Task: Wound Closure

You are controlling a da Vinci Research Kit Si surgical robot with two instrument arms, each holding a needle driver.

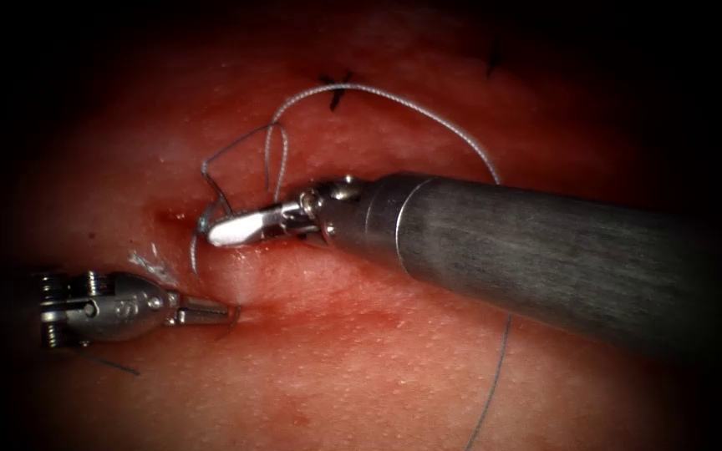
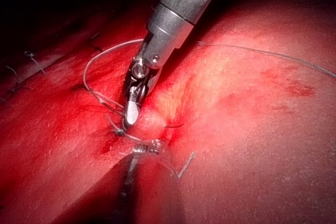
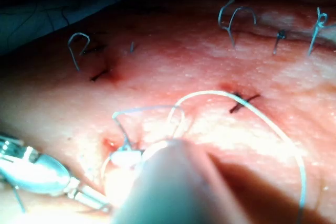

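Some stitches [image 3: 239,100] are already in the tissue [image 1: 361,367]. Your right pincer [image 1: 215,235] pinches the thread [image 1: 411,107] by the cut. Your left pincer [image 1: 229,313] looks pressed together on the tissue. I cannot spot the needle.

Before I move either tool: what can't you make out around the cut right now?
- Needle: not identifiable; thin curved glints beside the right tool in the endoscope view could be needle or thread.
- Left tool: tip pressed into the tissue; contents hidden.
- Right tool's grip: hidden behind its own shaft in the right wrist view.
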